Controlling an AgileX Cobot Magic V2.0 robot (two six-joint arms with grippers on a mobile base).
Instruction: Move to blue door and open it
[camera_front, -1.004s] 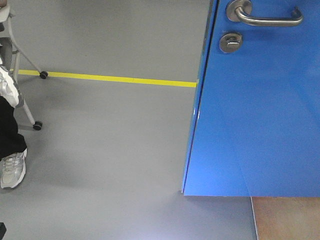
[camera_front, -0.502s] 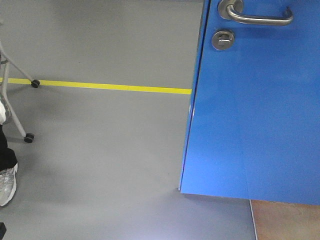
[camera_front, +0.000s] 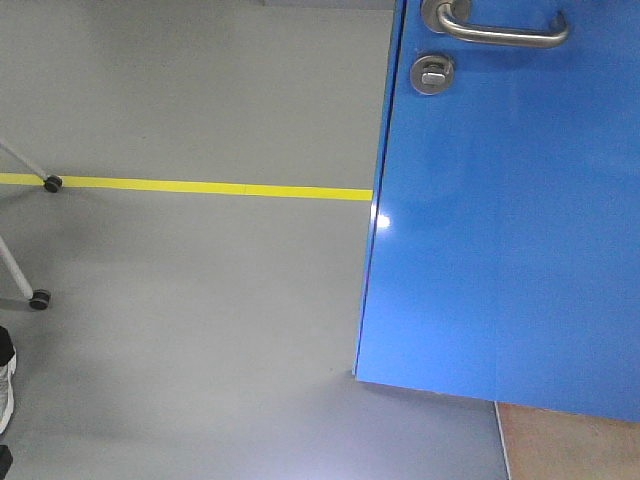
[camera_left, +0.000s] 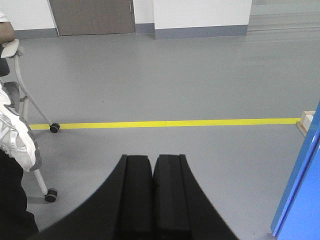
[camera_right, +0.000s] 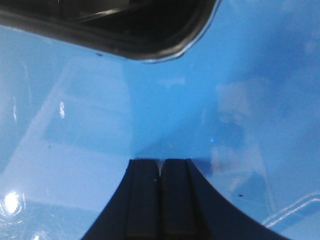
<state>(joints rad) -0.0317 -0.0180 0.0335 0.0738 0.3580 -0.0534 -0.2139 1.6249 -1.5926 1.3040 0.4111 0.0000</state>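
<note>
Over the last second the front view shifted: the blue door (camera_front: 500, 220) slid left and upward in frame, its lever handle (camera_front: 497, 27) rose almost to the top edge, and the thumb-turn lock (camera_front: 433, 74) followed just below it. The yellow floor line (camera_front: 200, 187) dropped lower in frame, and the wheeled frame (camera_front: 30, 240) and the bystander's shoe (camera_front: 5, 385) drifted off toward the left edge. Judged from this, either the base was moving and turning relative to the door or the panel was swinging away; the pictures did not settle which. The door occupied the right half of the front view, its free edge standing clear of the grey floor (camera_front: 200, 320), already ajar. The right gripper (camera_right: 161, 162) had its jaws pressed together, holding nothing, with the tips seemingly touching or just short of the glossy blue surface, which filled that view; this looked like a closed-finger push on the panel. The left gripper (camera_left: 152, 165) was likewise closed and empty, pointing over open floor, with only the door's edge (camera_left: 300, 175) visible at far right. Opening looked underway, not finished.
</note>
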